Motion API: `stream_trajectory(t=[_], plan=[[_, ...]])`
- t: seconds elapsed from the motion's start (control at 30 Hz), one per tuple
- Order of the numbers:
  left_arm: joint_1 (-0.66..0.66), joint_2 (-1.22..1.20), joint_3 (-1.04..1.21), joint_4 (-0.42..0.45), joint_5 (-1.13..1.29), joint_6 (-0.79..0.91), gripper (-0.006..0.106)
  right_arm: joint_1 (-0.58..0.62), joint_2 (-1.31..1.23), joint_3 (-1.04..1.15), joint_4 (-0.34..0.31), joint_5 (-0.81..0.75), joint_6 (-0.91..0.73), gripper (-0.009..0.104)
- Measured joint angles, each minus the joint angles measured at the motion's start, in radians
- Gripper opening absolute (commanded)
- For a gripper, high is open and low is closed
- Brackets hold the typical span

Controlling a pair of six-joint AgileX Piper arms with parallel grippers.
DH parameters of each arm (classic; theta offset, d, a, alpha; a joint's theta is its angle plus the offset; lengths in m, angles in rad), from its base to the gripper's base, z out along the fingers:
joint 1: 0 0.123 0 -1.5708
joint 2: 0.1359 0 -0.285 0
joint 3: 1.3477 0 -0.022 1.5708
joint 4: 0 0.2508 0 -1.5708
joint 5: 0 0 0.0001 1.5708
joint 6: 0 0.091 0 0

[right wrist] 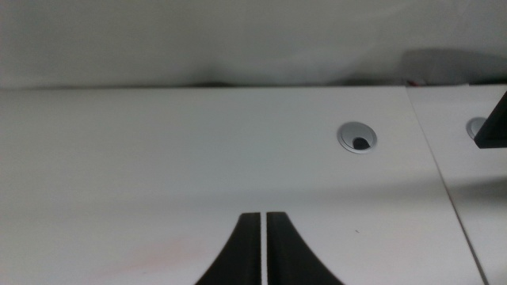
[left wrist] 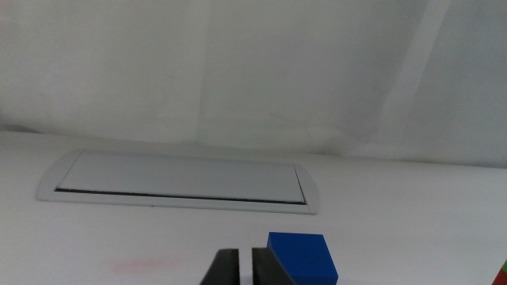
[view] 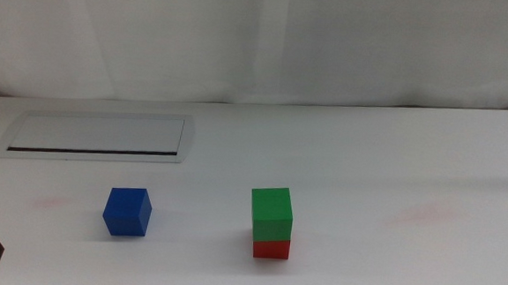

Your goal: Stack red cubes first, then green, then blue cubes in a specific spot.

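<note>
Green cube (view: pixel 271 213) rests on red cube (view: pixel 271 248). Blue cube (view: pixel 127 212) lies apart on the white table (view: pixel 367 167), nearer the left gripper (left wrist: pixel 245 267), just ahead of its nearly closed, empty jaws. Right gripper (right wrist: pixel 263 245) moves, likewise closed.

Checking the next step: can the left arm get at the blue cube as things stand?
Probably yes. The blue cube sits alone on open tabletop, apart from the green cube, just ahead of the left gripper, whose jaws look nearly shut.

Nearly closed left pincer (left wrist: pixel 246 267) beside the blue cube (left wrist: pixel 302 256).
</note>
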Motion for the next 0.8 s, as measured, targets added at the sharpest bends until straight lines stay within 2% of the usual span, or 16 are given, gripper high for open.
stream_trajectory(t=[0.27,0.4,0.8], plan=[[0.000,0.000,0.000,0.000,0.000,0.000,-0.003,0.002,-0.498,0.301,0.101,-0.031,-0.009,-0.002],[0.000,0.000,0.000,0.000,0.000,0.000,-0.003,0.002,-0.666,0.430,0.123,-0.106,-0.009,-0.002],[0.000,0.000,0.000,0.000,0.000,0.000,-0.003,0.002,-0.731,0.882,0.151,-0.530,-0.009,-0.002]])
